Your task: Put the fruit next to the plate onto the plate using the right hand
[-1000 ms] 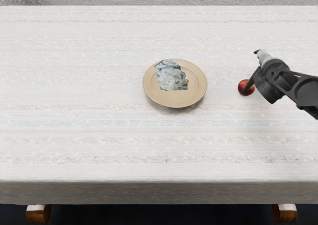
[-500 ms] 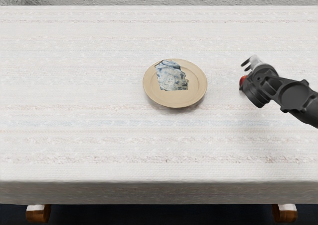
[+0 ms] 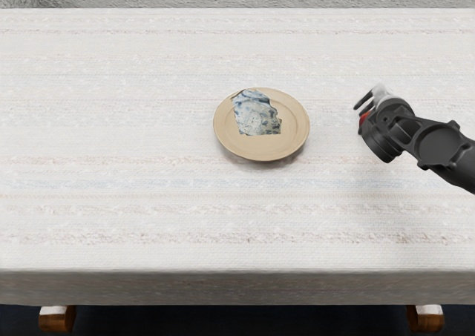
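Note:
A tan plate [image 3: 297, 128] with a blue-white patterned patch [image 3: 256, 114] lies at the table's centre. To its right, only a thin red sliver of the small red fruit [image 3: 363, 119] peeks out at the left side of my right hand [image 3: 371, 110]. The dark hand sits over the fruit with its fingers [image 3: 367, 99] curled around it, and the forearm runs off toward the right edge. The fruit is low, at table level, about a plate's radius away from the plate's right rim. My left arm does not show.
The white cloth-covered table [image 3: 148, 188] spans the whole view, with its front edge near the bottom. Wooden table feet [image 3: 56, 318] show beneath it. A grey wall runs along the back.
The right hand came down and leftward over the red fruit, covering most of it. Its fingers have curled in around the fruit. The plate has not moved.

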Motion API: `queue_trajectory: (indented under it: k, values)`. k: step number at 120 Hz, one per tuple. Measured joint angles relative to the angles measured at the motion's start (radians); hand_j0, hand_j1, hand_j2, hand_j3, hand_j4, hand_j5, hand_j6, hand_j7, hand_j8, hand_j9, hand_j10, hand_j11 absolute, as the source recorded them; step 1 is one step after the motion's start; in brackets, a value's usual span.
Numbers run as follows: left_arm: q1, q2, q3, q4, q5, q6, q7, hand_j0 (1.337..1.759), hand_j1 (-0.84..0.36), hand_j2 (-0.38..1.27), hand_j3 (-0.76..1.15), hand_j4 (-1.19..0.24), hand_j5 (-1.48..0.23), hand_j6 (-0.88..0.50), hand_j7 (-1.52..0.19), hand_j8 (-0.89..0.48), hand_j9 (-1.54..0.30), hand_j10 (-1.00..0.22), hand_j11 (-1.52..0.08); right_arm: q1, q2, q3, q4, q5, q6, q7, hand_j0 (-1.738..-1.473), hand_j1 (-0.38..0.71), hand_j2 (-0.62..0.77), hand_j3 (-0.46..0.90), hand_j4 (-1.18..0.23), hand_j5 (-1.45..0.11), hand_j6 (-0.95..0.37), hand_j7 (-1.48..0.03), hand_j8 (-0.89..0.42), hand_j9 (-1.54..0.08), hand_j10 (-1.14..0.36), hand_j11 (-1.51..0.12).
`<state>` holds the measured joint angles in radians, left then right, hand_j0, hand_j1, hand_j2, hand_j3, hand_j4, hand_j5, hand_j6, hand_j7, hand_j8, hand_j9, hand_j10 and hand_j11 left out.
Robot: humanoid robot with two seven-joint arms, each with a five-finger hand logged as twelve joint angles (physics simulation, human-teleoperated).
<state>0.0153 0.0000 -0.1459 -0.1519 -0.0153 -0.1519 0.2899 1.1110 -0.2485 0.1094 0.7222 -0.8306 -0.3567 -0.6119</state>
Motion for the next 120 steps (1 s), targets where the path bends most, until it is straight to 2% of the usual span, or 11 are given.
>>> queue_trajectory:
  k: [16,33,51,94,111,117,120]
  values:
    - [0.000,0.000,0.000,0.000,0.000,0.000,0.000,1.658,0.34,0.00,0.00,-0.01,-0.01,-0.01,-0.01,-0.01,-0.01,-0.01,-0.01,0.001,0.000,0.002,-0.001,0.007,-0.001,0.000,-1.649,0.27,0.26,0.00,-0.79,-0.98,-0.66,-1.00,-0.41,-1.00,-0.49,-1.03]
    - [0.000,0.000,0.000,0.000,0.000,0.000,0.000,1.658,0.34,0.00,0.00,-0.01,-0.01,-0.01,-0.01,-0.01,-0.01,-0.01,-0.01,0.005,0.000,0.015,0.002,0.021,-0.001,-0.001,-1.648,0.23,0.20,0.00,-0.82,-1.08,-0.66,-1.07,-0.40,-1.08,-0.47,-1.10]
    - [0.000,0.000,0.000,0.000,0.000,0.000,0.000,1.658,0.34,0.00,0.00,-0.01,-0.01,-0.01,-0.01,-0.01,-0.01,-0.01,-0.01,0.051,0.000,0.048,0.021,0.065,0.002,0.000,-1.647,0.19,0.15,0.00,-0.84,-1.13,-0.67,-1.10,-0.40,-1.13,-0.48,-1.15]
    - [0.000,0.000,0.000,0.000,0.000,0.000,0.000,1.658,0.34,0.00,0.00,-0.01,-0.01,-0.01,-0.01,-0.01,-0.01,-0.01,-0.01,0.104,0.000,0.115,0.234,0.147,0.006,0.000,-1.647,0.23,0.25,0.00,-0.84,-1.19,-0.66,-1.13,-0.37,-1.16,-0.45,-1.17]
    - [0.000,0.000,0.000,0.000,0.000,0.000,0.000,1.658,0.34,0.00,0.00,-0.01,-0.01,-0.01,-0.01,-0.01,-0.01,-0.01,-0.01,0.106,0.019,0.145,0.285,0.152,0.008,-0.001,-1.649,0.25,0.35,0.00,-0.85,-1.19,-0.70,-1.13,-0.37,-1.16,-0.45,-1.16]
    - [0.000,0.000,0.000,0.000,0.000,0.000,0.000,1.658,0.34,0.00,0.00,-0.01,-0.01,-0.01,-0.01,-0.01,-0.01,-0.01,-0.01,0.105,0.033,0.149,0.293,0.154,0.009,0.000,-1.649,0.24,0.32,0.00,-0.84,-1.20,-0.73,-1.13,-0.37,-1.17,-0.44,-1.16]
    - [0.000,0.000,0.000,0.000,0.000,0.000,0.000,1.658,0.34,0.00,0.00,-0.01,-0.01,-0.01,-0.01,-0.01,-0.01,-0.01,-0.01,0.105,0.041,0.151,0.296,0.154,0.009,0.000,-1.650,0.25,0.35,0.00,-0.84,-1.20,-0.74,-1.13,-0.37,-1.17,-0.43,-1.16]
